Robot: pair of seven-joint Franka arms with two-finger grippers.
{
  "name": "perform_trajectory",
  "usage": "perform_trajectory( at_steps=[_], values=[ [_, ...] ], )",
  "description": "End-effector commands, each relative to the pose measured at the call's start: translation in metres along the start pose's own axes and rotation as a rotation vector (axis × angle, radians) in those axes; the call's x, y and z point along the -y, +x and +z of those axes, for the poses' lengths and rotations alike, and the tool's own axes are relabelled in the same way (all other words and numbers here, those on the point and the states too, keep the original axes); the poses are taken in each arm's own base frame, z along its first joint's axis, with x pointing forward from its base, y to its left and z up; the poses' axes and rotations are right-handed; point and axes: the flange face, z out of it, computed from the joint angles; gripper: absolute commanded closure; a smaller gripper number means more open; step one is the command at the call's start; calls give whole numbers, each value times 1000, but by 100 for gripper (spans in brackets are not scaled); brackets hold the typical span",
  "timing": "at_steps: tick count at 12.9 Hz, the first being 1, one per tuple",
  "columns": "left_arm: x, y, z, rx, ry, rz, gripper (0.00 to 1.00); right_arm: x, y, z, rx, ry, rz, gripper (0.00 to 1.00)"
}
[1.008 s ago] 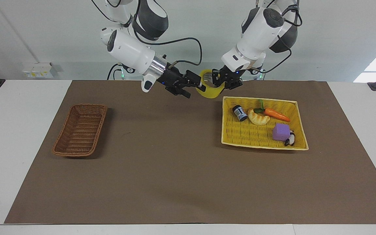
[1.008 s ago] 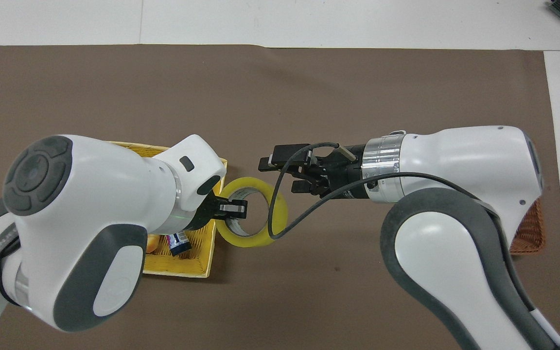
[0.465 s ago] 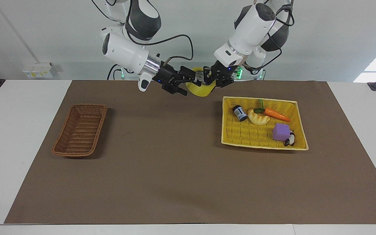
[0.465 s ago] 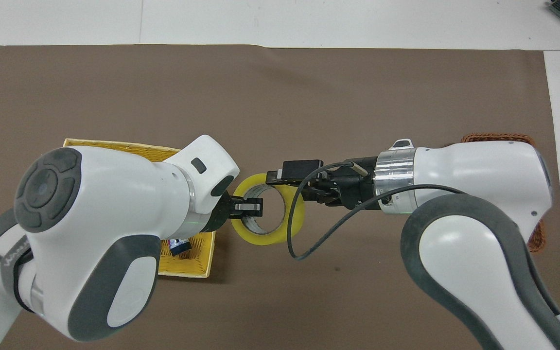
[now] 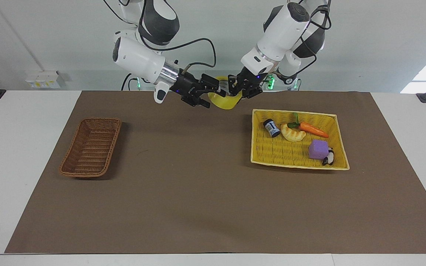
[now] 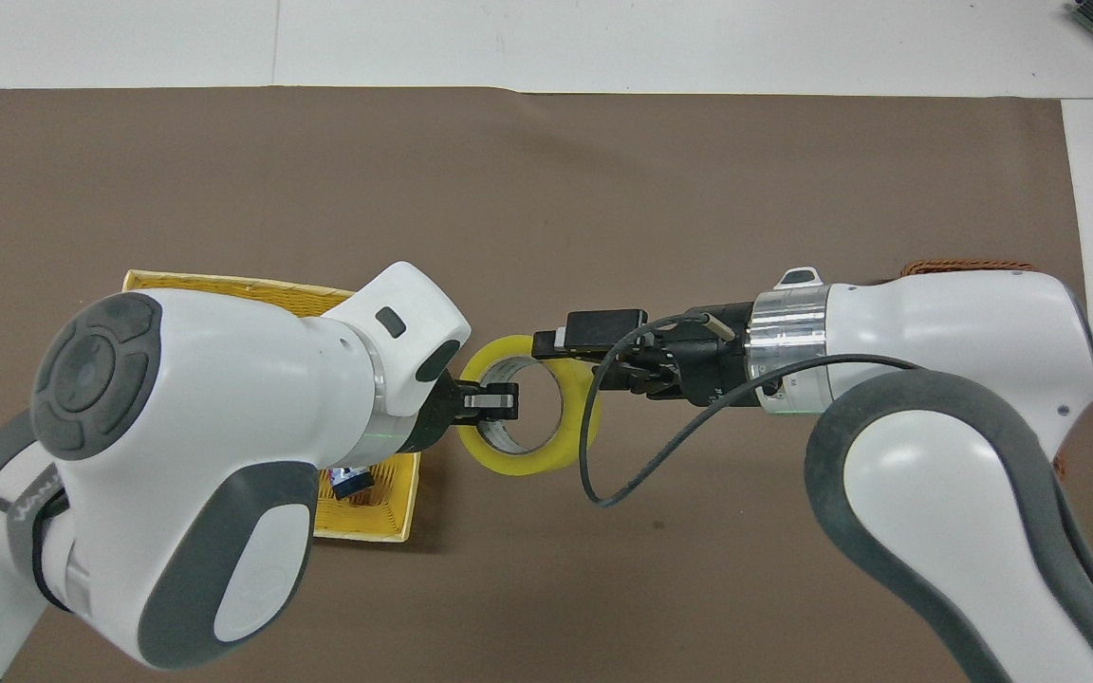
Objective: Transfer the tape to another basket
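The yellow tape (image 5: 225, 102) (image 6: 518, 462) hangs in the air over the brown mat, between the two baskets and close to the robots' edge. My left gripper (image 5: 236, 91) (image 6: 490, 402) is shut on the roll's wall, one finger inside the core. My right gripper (image 5: 215, 95) (image 6: 570, 361) is open, its fingers standing either side of the roll's other wall; I cannot tell whether they touch it. The dark-brown basket (image 5: 91, 147) (image 6: 969, 267) sits toward the right arm's end of the table, with nothing in it.
The yellow basket (image 5: 294, 112) (image 6: 224, 282) toward the left arm's end holds a small can (image 5: 271, 128), a croissant (image 5: 293, 134), a carrot (image 5: 311, 129), a purple cube (image 5: 318, 149) and a small black-and-white toy (image 5: 328, 158). A brown mat (image 5: 183, 192) covers the table.
The left gripper has carried the tape up and toward the right arm's end. The right gripper has closed the gap and now straddles the roll's wall, still open.
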Motion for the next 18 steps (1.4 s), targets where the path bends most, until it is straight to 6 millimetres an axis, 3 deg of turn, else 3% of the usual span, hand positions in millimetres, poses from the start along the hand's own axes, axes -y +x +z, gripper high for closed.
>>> perform_trajectory(
  at_steps=[1, 3, 5, 8, 10, 13, 15, 18],
  values=[
    [-4, -3, -7, -26, -30, -23, 100, -12, -4, -7, 36, 24, -12, 25],
    [-4, -3, -7, -26, -30, -29, 100, -15, -1, -14, 40, 25, -10, 66],
    [-4, -2, -8, -27, -30, -34, 100, -18, 1, -19, 47, 28, 10, 98],
    [-3, -2, -8, -28, -29, -31, 100, -18, 2, -19, 49, 24, 33, 100],
    [0, 2, -9, -35, -32, -41, 1, -20, 4, -21, 45, 18, 31, 100],
    [1, 1, -16, -43, -36, -90, 0, -27, 13, -31, 28, 2, 34, 100],
    [10, 7, -33, -59, -41, -103, 0, -38, 20, -44, 37, -6, 43, 100],
    [41, 21, -55, -35, -12, -146, 0, -66, 33, -74, 25, -73, 40, 100]
  ],
)
